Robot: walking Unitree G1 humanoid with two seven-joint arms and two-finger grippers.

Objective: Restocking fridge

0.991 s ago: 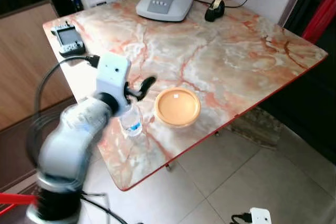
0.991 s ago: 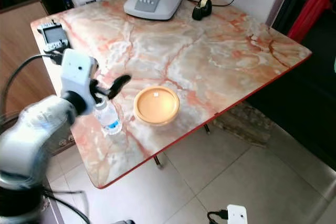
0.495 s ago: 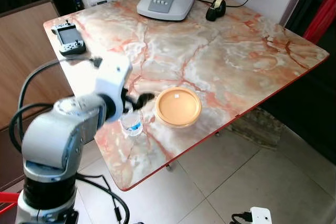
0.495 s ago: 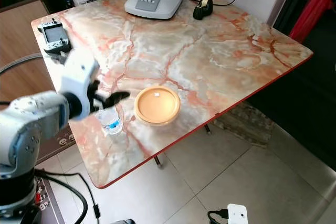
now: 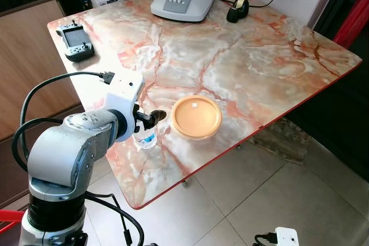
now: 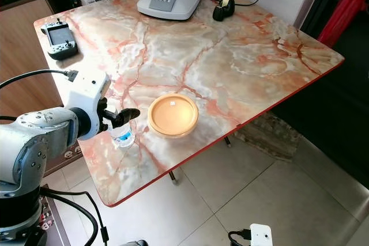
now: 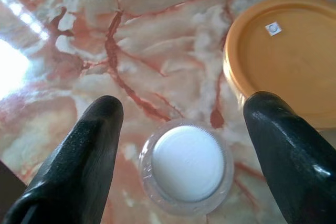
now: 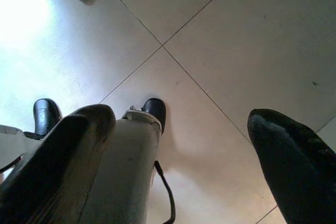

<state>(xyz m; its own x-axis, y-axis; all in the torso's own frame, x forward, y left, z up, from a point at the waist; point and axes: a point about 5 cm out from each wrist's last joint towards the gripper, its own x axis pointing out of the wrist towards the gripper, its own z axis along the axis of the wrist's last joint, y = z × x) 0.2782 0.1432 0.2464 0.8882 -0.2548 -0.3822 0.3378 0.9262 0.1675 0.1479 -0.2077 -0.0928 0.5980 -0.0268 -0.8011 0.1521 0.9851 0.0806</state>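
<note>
Left tool (image 7: 181, 129) gapes directly above the bottle (image 7: 186, 165) on the counter (image 5: 242, 67); nothing grasped, restocking barely begun.

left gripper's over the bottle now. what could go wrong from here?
Left gripper is open above the small water bottle, which is light and near the table edge: an off-centre close may tip it off.
The orange lidded container sits close beside it; one finger may bump it.
</note>
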